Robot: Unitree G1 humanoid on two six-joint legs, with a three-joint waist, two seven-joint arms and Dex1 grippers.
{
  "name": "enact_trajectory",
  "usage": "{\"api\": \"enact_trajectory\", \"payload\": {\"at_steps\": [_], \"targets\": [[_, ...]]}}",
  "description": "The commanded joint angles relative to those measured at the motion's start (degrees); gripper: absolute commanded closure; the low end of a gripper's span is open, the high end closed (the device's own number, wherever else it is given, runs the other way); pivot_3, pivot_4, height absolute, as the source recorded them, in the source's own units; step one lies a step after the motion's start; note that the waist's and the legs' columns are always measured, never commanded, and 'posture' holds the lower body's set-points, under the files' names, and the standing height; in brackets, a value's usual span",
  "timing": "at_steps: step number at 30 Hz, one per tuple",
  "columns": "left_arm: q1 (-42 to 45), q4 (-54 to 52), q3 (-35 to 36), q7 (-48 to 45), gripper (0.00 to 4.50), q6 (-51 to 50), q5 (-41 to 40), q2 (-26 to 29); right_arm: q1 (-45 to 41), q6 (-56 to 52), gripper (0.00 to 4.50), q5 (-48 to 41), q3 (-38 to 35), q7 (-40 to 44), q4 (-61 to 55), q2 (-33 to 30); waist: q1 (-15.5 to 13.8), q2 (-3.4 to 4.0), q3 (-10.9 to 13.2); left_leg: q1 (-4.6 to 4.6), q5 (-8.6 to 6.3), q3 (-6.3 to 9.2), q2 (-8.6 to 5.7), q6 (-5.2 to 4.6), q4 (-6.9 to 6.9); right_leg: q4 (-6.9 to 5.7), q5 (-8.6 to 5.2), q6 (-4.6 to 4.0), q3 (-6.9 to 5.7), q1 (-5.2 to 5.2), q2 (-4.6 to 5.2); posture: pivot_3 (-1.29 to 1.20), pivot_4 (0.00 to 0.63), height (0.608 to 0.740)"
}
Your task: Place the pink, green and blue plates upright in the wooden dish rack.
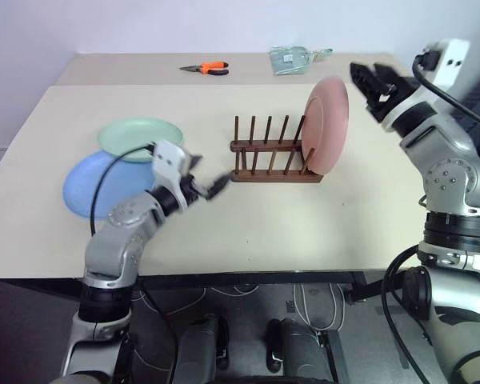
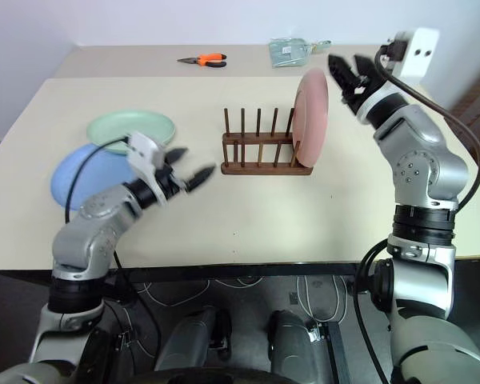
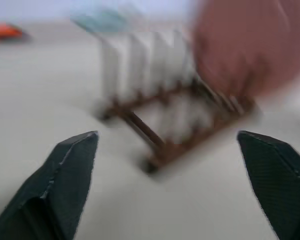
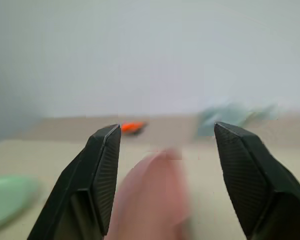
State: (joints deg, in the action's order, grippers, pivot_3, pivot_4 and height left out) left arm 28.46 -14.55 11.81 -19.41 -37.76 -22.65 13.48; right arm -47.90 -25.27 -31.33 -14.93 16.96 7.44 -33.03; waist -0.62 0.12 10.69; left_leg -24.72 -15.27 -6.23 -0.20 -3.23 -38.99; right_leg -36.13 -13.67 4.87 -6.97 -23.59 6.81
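The pink plate (image 1: pixel 328 124) stands on edge in the right end of the wooden dish rack (image 1: pixel 268 154), leaning on its pegs. My right gripper (image 1: pixel 368 90) hangs open just right of the plate's top rim, clear of it; in the right wrist view the plate (image 4: pixel 150 200) lies blurred below the spread fingers. The green plate (image 1: pixel 140 138) lies flat at the left, its near rim overlapping the blue plate (image 1: pixel 92 186). My left gripper (image 1: pixel 208 179) is open and empty, just left of the rack, pointing at the rack (image 3: pixel 175 135).
Orange-handled pliers (image 1: pixel 206 69) and a clear packet (image 1: pixel 292 60) lie on the back table. The rack's other slots hold nothing. A black cable loops over the blue plate beside my left arm. The table's front edge (image 1: pixel 248 272) runs close below my arms.
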Motion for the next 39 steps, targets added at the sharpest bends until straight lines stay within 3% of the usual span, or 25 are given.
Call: {"api": "enact_trajectory", "payload": {"at_steps": [1, 3, 4, 10, 15, 18, 22, 25, 30, 32, 35, 39], "targets": [[7.6, 3.0, 14.0, 19.6, 0.0, 1.5, 1.5, -1.6, -2.0, 5.2, 1.25, 2.6, -0.4, 5.3, -5.1, -3.9, 0.0, -0.03, 0.0, 0.0, 0.01, 0.01, 0.0, 0.01, 0.0, 0.0, 0.0, 0.01, 0.0, 0.0, 0.0, 0.0, 0.15, 0.74], [10.6, 5.3, 18.0, 29.3, 0.0, -0.8, 4.9, -1.0, -1.0, 7.5, 0.63, 3.9, 1.3, 9.6, -8.3, -5.7, 0.4, -0.02, 0.0, 0.01, 0.02, 0.03, 0.01, 0.02, 0.02, 0.02, 0.0, 0.02, 0.0, 0.01, -0.01, 0.0, 0.15, 0.74], [11.9, 6.7, 19.8, 33.2, 0.0, -4.1, 5.6, -0.8, -0.5, 6.1, 0.07, 2.0, 2.0, 12.1, -11.0, -6.0, 0.6, -0.03, 0.0, 0.01, 0.02, 0.01, 0.01, 0.01, 0.04, 0.02, 0.0, 0.03, 0.0, 0.01, -0.01, 0.0, 0.15, 0.74], [16.8, 12.8, 24.5, 36.8, 0.0, -13.9, 0.6, -0.6, 6.3, -2.3, 0.02, -5.5, 8.1, 22.2, -25.3, -6.1, -0.3, -0.39, 0.1, 0.09, 0.02, 0.06, 0.02, 0.02, 0.0, 0.01, -0.01, 0.06, -0.06, 0.14, -0.02, 0.0, 0.15, 0.74], [21.1, 23.7, 27.8, 36.2, 0.0, -16.4, -3.0, 0.1, 11.5, -5.2, 0.02, -6.2, 11.5, 22.4, -31.3, -4.4, -0.4, -0.56, 0.1, 0.01, -0.01, 0.15, -0.09, 0.0, -0.06, 0.07, 0.04, 0.15, -0.1, 0.15, 0.0, 0.0, 0.15, 0.74], [24.0, 30.5, 29.0, 35.4, 0.87, -13.3, -4.4, 0.4, 14.2, -5.1, 0.0, -4.3, 13.6, 21.9, -33.4, -3.6, -0.1, -0.56, 0.1, 0.01, 0.0, 0.14, -0.09, 0.03, -0.05, 0.07, 0.04, 0.15, -0.11, 0.13, -0.03, 0.0, 0.15, 0.74], [25.5, 33.7, 30.6, 36.9, 2.85, -10.9, -6.2, 0.2, 15.9, -4.5, 0.0, -1.5, 14.8, 21.7, -34.1, -3.9, 0.1, -0.6, 0.2, 0.01, 0.0, 0.12, -0.08, 0.04, -0.05, 0.06, 0.04, 0.15, -0.1, 0.1, -0.03, 0.0, 0.15, 0.74], [25.0, 30.3, 28.1, 35.0, 4.38, -9.2, -6.9, 0.1, 16.3, -4.3, 0.0, 0.1, 14.5, 21.1, -33.7, -3.8, 0.0, -0.61, 0.2, 0.01, 0.01, 0.11, -0.07, 0.07, -0.05, 0.05, 0.04, 0.15, -0.09, 0.09, -0.03, 0.0, 0.15, 0.74], [22.0, 15.9, 19.3, 26.0, 4.45, -9.6, -9.8, -0.2, 14.9, -4.5, 0.0, 3.9, 17.3, 22.8, -32.8, -5.1, -0.1, -0.71, 0.2, 0.01, 0.01, 0.1, -0.08, 0.08, -0.03, 0.07, 0.04, 0.15, -0.09, 0.1, -0.02, 0.0, 0.15, 0.74], [20.2, 8.9, 14.5, 24.4, 4.45, -12.7, -10.6, -0.5, 13.3, -1.8, 0.0, 9.4, 21.9, 22.7, -32.1, -4.3, 0.0, -0.71, 0.2, 0.01, 0.01, 0.1, -0.08, 0.08, -0.04, 0.08, 0.04, 0.14, -0.08, 0.11, -0.02, 0.0, 0.15, 0.74], [19.3, -0.8, 11.2, 27.4, 4.45, -18.9, -14.2, -4.2, 10.1, 3.5, 0.0, 18.2, 29.1, 21.8, -28.6, -1.4, 0.1, -0.7, 0.2, 0.06, 0.01, 0.1, -0.08, 0.11, -0.02, 0.06, 0.04, 0.14, -0.04, 0.11, -0.02, 0.0, 0.15, 0.74], [20.6, -8.0, 12.4, 34.2, 4.45, -27.0, -19.6, -10.5, 5.5, 13.1, 0.0, 30.4, 35.2, 18.6, -19.8, 2.4, 0.2, -0.71, 0.2, 0.08, 0.04, 0.1, -0.07, 0.13, -0.03, 0.04, 0.03, 0.14, -0.01, 0.12, -0.03, 0.0, 0.15, 0.74]]}}
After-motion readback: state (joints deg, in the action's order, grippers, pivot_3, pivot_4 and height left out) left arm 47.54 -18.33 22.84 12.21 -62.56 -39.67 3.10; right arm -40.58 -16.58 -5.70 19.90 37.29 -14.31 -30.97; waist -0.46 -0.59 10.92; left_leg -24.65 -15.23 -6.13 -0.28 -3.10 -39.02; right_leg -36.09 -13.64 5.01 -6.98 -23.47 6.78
